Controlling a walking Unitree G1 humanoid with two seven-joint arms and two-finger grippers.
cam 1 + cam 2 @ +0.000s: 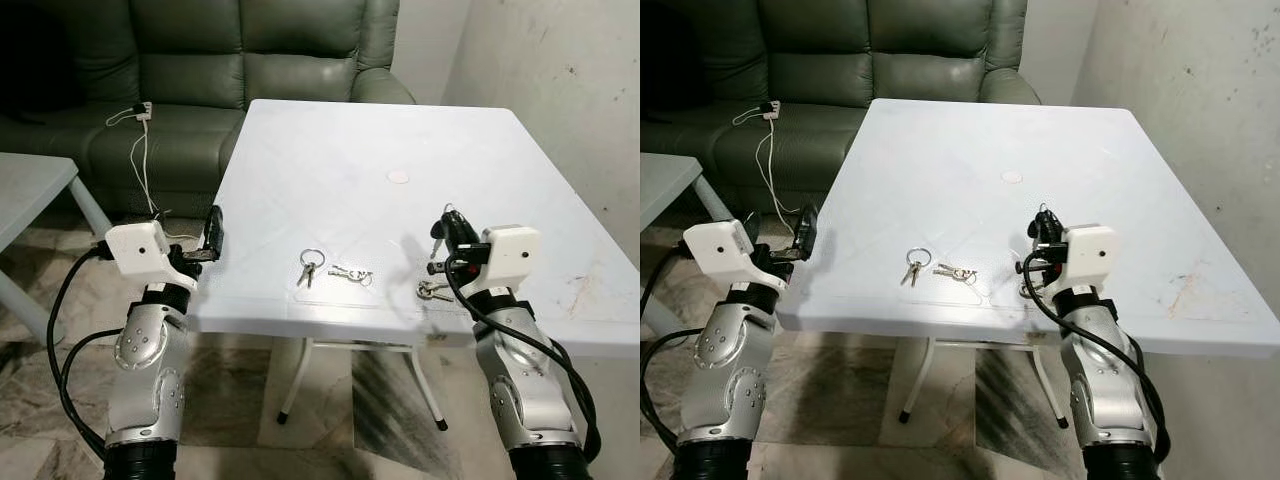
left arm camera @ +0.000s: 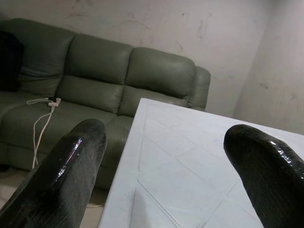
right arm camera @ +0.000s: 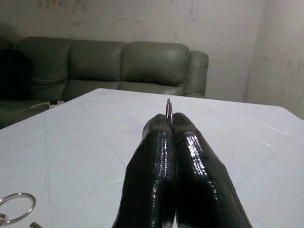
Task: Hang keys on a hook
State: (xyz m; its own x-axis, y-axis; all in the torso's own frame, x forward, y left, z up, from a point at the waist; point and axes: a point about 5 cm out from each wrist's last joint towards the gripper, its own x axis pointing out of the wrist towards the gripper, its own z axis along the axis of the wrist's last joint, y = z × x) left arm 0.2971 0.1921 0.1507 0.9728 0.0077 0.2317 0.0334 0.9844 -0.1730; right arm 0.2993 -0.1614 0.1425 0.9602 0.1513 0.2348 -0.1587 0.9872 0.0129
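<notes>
A key ring with keys (image 1: 311,264) lies near the front edge of the white table (image 1: 330,150), and a second small bunch (image 1: 352,273) lies just to its right. My right gripper (image 1: 452,225) hovers over the table's front right part, shut on a thin metal key ring (image 3: 168,107) that pokes out between the fingertips. A black-headed key (image 1: 437,233) dangles from that gripper. More keys (image 1: 432,290) lie on the table below it. My left gripper (image 1: 214,228) is open and holds nothing at the table's left edge.
A grey-green leather sofa (image 1: 250,50) stands behind the table, with a white charger cable (image 1: 140,140) draped over its seat. A second pale table (image 1: 30,195) is at the left. A bare wall (image 1: 560,90) runs along the right.
</notes>
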